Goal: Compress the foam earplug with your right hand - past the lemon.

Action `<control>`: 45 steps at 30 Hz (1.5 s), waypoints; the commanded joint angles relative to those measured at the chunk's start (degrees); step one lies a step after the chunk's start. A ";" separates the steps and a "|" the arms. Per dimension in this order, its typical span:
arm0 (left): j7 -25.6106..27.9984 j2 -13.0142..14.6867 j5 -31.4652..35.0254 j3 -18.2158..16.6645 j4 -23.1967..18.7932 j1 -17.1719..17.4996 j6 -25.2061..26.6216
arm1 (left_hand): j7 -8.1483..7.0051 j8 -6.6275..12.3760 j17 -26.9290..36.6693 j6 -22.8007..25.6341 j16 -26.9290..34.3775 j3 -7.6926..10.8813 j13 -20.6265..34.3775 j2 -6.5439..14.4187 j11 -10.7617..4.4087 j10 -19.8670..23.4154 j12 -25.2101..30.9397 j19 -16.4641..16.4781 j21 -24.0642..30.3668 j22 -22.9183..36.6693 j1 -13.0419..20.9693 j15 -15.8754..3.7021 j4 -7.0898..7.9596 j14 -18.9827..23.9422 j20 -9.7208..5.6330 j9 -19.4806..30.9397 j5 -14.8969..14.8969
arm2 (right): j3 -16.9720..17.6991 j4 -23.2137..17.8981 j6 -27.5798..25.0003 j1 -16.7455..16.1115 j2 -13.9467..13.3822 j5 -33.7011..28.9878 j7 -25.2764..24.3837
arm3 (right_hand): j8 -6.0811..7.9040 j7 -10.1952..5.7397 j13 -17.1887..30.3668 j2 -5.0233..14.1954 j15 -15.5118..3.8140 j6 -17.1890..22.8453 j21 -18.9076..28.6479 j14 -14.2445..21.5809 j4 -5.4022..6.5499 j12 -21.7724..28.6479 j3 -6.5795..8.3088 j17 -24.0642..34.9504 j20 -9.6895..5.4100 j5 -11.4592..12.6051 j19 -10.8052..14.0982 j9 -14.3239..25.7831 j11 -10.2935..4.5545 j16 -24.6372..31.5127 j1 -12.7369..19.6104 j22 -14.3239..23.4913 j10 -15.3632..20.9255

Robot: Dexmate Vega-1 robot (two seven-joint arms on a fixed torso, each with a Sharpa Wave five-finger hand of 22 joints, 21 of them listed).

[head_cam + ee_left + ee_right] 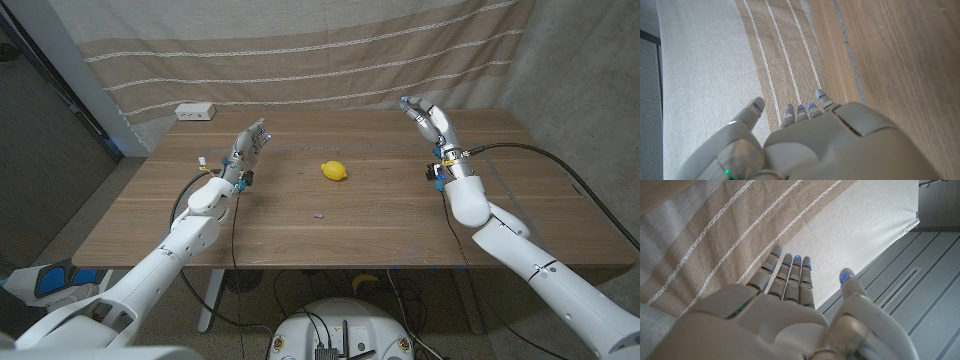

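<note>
Both robot hands, left (250, 141) and right (428, 117), spread empty; purple speck (319, 214), maybe earplug

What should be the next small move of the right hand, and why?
Probably bring the right hand down and inward toward the small purple earplug. The hand is open and raised over the table's far right, holding nothing, while the earplug lies untouched on the wood, nearer the robot than the lemon.
</note>
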 commanded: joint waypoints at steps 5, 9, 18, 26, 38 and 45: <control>-0.62 0.26 -0.53 -0.50 0.11 0.56 -0.74 | 0.40 0.19 0.20 0.46 0.33 0.12 0.29 2.30 -0.14 0.06 0.13 0.33 -0.27 0.23 -0.60 0.25 -0.29 0.06 0.02 0.10 0.41 | -1.63 -2.72 -1.40 0.16 -0.68 -5.07 0.07 | 0.16 -0.10 0.17 -0.28 -0.25 0.50 -0.40 0.19 -0.29 0.14 -0.12 0.18 0.02 0.29 0.45 0.17 -0.04 0.32 0.96 0.06 0.74; -0.91 0.34 -0.72 -0.57 0.19 0.64 -0.77 | 0.43 0.18 0.20 0.46 0.32 0.13 0.29 2.30 -0.14 0.04 0.12 0.37 -0.35 0.23 -0.60 0.27 -0.32 0.08 0.02 0.10 0.42 | -2.12 -3.03 -1.78 0.31 -0.73 -5.79 0.36 | 0.14 -0.24 0.18 -0.32 -0.33 0.63 -0.41 0.17 -0.28 0.10 -0.15 0.22 0.09 0.29 0.55 0.17 -0.09 0.32 1.05 0.07 0.78; -1.23 0.66 -0.80 -0.74 0.26 0.81 -0.91 | 0.40 0.17 0.22 0.51 0.31 0.18 0.30 2.33 -0.05 0.07 0.11 0.41 -0.65 0.24 -0.69 0.28 -0.31 0.05 0.05 0.10 0.46 | -3.21 -4.21 -3.16 0.08 -0.92 -7.85 0.54 | 0.04 -0.29 0.22 -0.37 -0.39 0.71 -0.46 0.19 -0.26 0.02 -0.23 0.29 0.20 0.29 0.62 0.19 -0.16 0.36 1.20 0.08 0.82; -1.35 0.77 -0.86 -0.89 0.08 0.96 -1.18 | 0.41 0.17 0.22 0.57 0.32 0.20 0.30 2.37 -0.13 0.06 0.10 0.50 -0.86 0.24 -0.72 0.24 -0.35 0.10 0.03 0.10 0.47 | -3.79 -4.89 -2.59 -0.22 -1.37 -8.81 0.57 | -0.12 -0.44 0.25 -0.48 -0.45 0.76 -0.56 0.22 -0.22 -0.28 -0.37 0.37 0.28 0.27 0.67 0.20 0.60 0.39 1.36 0.09 0.36; -1.42 1.05 -0.83 -1.03 -0.45 1.45 -1.50 | 0.39 0.15 0.25 0.60 0.32 0.25 0.30 2.41 -0.03 0.09 0.09 0.60 -1.22 0.25 -0.82 0.20 -0.33 0.14 0.10 0.10 0.50 | -4.63 -6.00 -1.52 -0.71 -2.26 -10.94 1.18 | -0.22 -0.58 0.29 -0.58 -0.74 0.93 -0.62 0.35 -0.22 -0.36 -0.48 0.44 0.50 0.24 0.79 0.22 0.73 0.45 1.54 0.09 0.37; -1.46 1.06 -0.87 -0.99 -0.54 1.48 -1.37 | 0.36 0.17 0.23 0.68 0.29 0.24 0.30 2.39 -0.05 0.12 0.09 0.67 -1.43 0.26 -0.85 0.17 -0.39 0.10 0.13 0.10 0.50 | -5.36 -6.73 -2.31 -0.81 -2.24 -13.01 1.38 | -0.32 -0.89 0.32 -0.67 -1.32 1.01 -0.59 0.58 -0.29 -0.37 -0.53 0.49 0.46 0.23 1.07 0.23 0.21 0.55 1.78 0.11 0.49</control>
